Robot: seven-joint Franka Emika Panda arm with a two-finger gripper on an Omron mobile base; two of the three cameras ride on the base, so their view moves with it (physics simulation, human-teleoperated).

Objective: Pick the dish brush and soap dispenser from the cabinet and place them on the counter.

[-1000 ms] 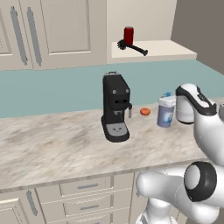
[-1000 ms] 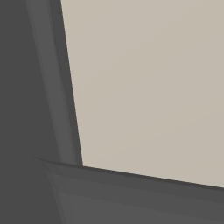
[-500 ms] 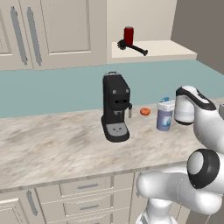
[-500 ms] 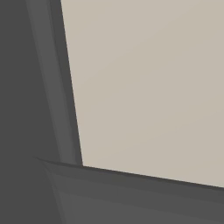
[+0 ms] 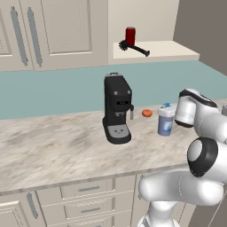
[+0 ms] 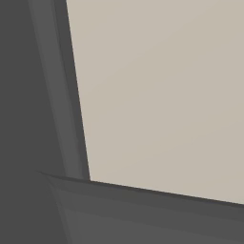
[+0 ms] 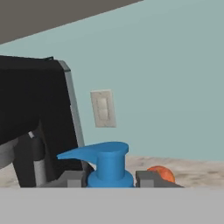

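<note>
The soap dispenser (image 5: 165, 123), a lavender-blue bottle with a blue pump top (image 7: 103, 158), stands upright on the counter (image 5: 57, 150), right of the coffee machine. My gripper (image 7: 110, 178) reaches it from the right and is shut on it, one finger tip (image 7: 72, 178) on each side of the pump neck. In the left base view the white hand (image 5: 185, 108) sits right beside the bottle. The black dish brush (image 5: 134, 48) lies on the shelf of the open cabinet (image 5: 159, 46), up and left of the hand, next to a red can (image 5: 130, 35).
A black coffee machine (image 5: 117, 108) stands mid-counter, and a small orange object (image 5: 146, 113) lies between it and the bottle. A wall outlet (image 7: 103, 108) sits on the teal backsplash. Closed upper cabinet doors (image 5: 53, 31) are at left. A beige panel (image 6: 162, 95) stands close before the right base camera.
The hand has sunk a little with the soap dispenser, bringing the bottle lower onto the counter. The arm's elbow has risen. The brush and can have not moved.
</note>
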